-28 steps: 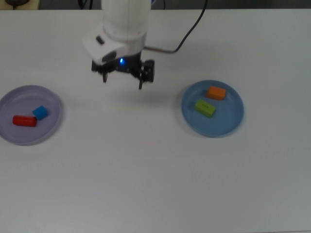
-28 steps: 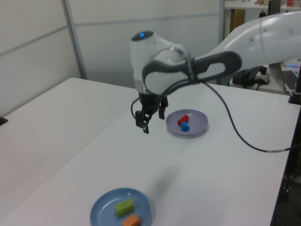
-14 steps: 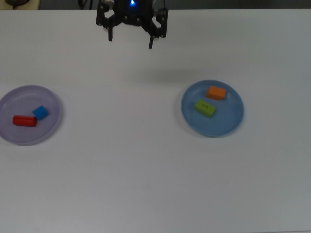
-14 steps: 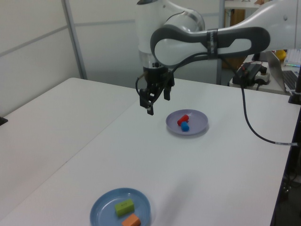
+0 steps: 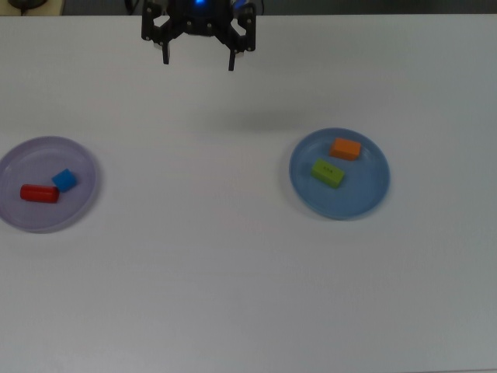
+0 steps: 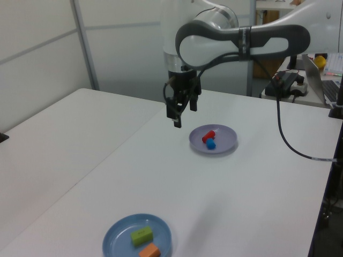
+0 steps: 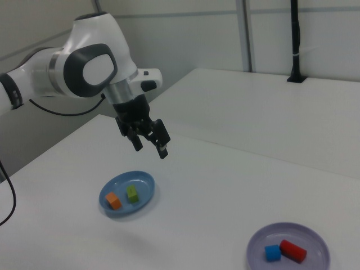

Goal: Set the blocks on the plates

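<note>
Overhead, the pincer (image 5: pixel 197 56) hangs well above the white tabletop (image 5: pixel 233 264), its two fingers spread apart with nothing between them.

Off toward the top view's left, well apart from the pincer, the lavender plate (image 5: pixel 15 214) holds two blocks. The red block (image 5: pixel 39 193) lies with its long axis almost level across the top view, tipping only slightly. The blue cube (image 5: pixel 65 180) sits just beside the red block's right end, turned so its corners point up and down in the top view; whether the two touch cannot be told.

Off toward the top view's right, also well apart from the pincer, the blue plate (image 5: pixel 365 202) holds the other two. The green brick (image 5: pixel 328 173) lies with its long axis slanting down toward the top view's right, and tiny dark marks on its upper face are too small to read. The orange brick (image 5: pixel 345 148) lies near it, on the side closer to the pincer, long axis nearly level, and the two are apart.
</note>
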You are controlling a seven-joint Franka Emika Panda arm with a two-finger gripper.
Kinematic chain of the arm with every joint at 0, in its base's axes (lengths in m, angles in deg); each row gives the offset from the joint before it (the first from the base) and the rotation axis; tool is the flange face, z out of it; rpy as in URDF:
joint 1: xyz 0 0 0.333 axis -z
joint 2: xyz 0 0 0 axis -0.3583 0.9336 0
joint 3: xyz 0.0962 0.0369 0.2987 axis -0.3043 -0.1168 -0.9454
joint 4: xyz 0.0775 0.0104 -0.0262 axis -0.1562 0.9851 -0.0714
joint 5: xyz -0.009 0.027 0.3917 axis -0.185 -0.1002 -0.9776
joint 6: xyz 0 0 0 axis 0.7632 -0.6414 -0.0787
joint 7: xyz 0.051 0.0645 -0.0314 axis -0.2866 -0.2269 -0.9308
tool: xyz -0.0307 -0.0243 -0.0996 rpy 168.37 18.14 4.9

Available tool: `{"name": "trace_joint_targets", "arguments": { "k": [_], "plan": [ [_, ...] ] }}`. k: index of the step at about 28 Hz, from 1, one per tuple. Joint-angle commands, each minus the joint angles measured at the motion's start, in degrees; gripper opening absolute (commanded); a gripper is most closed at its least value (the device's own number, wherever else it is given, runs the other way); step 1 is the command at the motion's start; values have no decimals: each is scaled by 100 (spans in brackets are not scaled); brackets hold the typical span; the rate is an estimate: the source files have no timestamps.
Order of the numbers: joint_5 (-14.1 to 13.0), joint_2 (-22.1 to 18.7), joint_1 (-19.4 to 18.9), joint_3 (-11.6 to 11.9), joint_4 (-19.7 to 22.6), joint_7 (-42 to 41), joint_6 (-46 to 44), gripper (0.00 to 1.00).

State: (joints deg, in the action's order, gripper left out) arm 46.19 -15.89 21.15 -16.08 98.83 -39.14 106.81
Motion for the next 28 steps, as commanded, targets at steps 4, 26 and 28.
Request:
{"name": "trace_joint_targets", "arguments": {
  "k": [4, 26, 28],
  "plan": [
    [-667, -49, 231, 96, -361, -613, -667, 100],
    [-34, -58, 248, 122, -590, -120, -667, 100],
    [-43, -67, 239, 122, -590, -129, -676, 100]
  ]
}}
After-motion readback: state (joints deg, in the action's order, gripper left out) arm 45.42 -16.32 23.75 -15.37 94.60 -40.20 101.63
